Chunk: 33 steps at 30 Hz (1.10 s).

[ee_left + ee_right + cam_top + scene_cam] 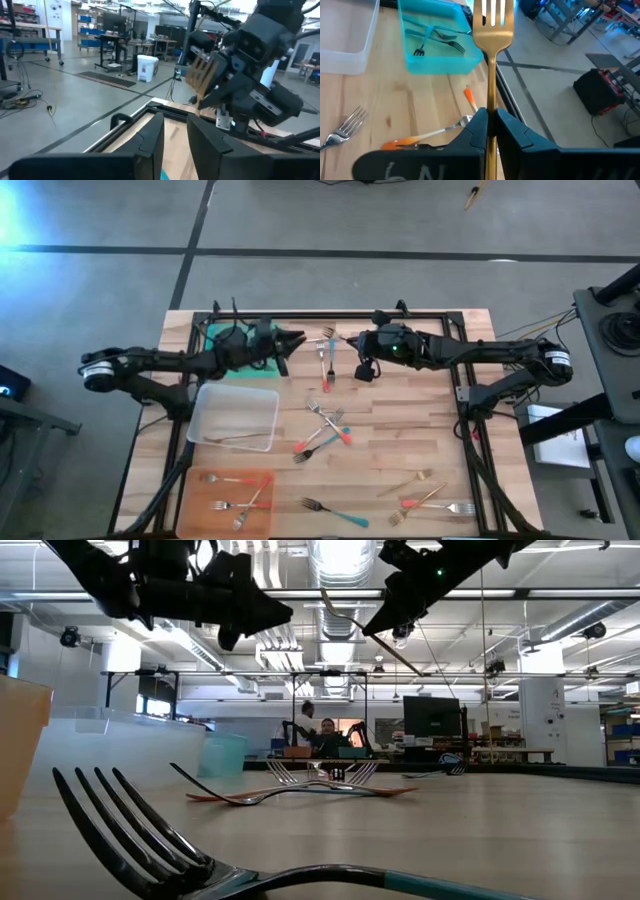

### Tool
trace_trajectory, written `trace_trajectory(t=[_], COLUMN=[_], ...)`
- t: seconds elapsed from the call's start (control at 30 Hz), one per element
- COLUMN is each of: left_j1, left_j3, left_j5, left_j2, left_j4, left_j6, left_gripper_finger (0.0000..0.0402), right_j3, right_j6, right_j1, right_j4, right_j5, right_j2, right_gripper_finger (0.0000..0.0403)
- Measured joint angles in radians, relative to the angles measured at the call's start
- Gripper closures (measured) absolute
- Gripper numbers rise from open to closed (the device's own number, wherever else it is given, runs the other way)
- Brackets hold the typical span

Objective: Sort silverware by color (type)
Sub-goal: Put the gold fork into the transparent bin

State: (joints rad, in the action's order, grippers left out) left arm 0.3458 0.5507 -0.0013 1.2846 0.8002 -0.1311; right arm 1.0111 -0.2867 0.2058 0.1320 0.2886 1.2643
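Observation:
My right gripper (491,112) (352,338) hangs over the far middle of the table, shut on a gold fork (492,30) whose tines point toward the table's left. Facing it from the left, my left gripper (175,122) (297,338) is level above the table, slightly open, with nothing between its fingers. Behind it, under the left arm, a teal tray (437,55) holds teal-handled forks. Loose silverware (325,430) lies on the table's middle and near right. A clear tray (235,415) holds one gold fork, and an orange tray (230,500) holds red-handled forks. My right gripper pinches the gold fork's handle (491,97) between its two fingers, partway along its length. The fork lies along the fingers, its tines sticking out beyond the fingertips. The fingers come from the table's right, slanting slightly down. The fork is lifted clear of the table.
Two forks (325,365) lie just below the two grippers, one with a coral handle. A teal-handled fork (150,840) lies close to the table's near edge. A black frame rail (330,313) runs along the far edge. The two grippers are a short gap apart.

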Motion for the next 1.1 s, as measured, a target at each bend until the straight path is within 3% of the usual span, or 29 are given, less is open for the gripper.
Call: trace_trajectory(t=[0.43, 0.57, 0.77, 0.93, 1.1], left_j1=[-0.069, -0.101, -0.149, -0.170, -0.161], left_j3=[0.010, 0.010, 0.011, 0.011, 0.011], left_j5=[0.050, -0.036, -0.257, -0.276, -0.311], left_j2=[0.005, 0.005, 0.014, 0.071, 0.133], left_j4=[-0.005, 0.031, 0.053, 0.212, 0.270], left_j6=[-0.038, -0.036, -0.066, -0.028, -0.014], left_gripper_finger=[0.0245, 0.0233, 0.0233, 0.0233, 0.0233], right_j3=[0.000, -0.010, -0.019, -0.021, -0.021], right_j6=[0.070, 0.100, 0.104, 0.043, 0.013], right_j1=[0.002, 0.000, -0.006, -0.026, -0.032], right_j4=[-0.014, -0.095, -0.301, -0.487, -0.641], right_j5=[0.021, 0.093, 0.199, 0.206, 0.209], right_j2=[0.000, 0.003, 0.065, 0.184, 0.258], right_gripper_finger=[0.0390, 0.0390, 0.0390, 0.0390, 0.0390])
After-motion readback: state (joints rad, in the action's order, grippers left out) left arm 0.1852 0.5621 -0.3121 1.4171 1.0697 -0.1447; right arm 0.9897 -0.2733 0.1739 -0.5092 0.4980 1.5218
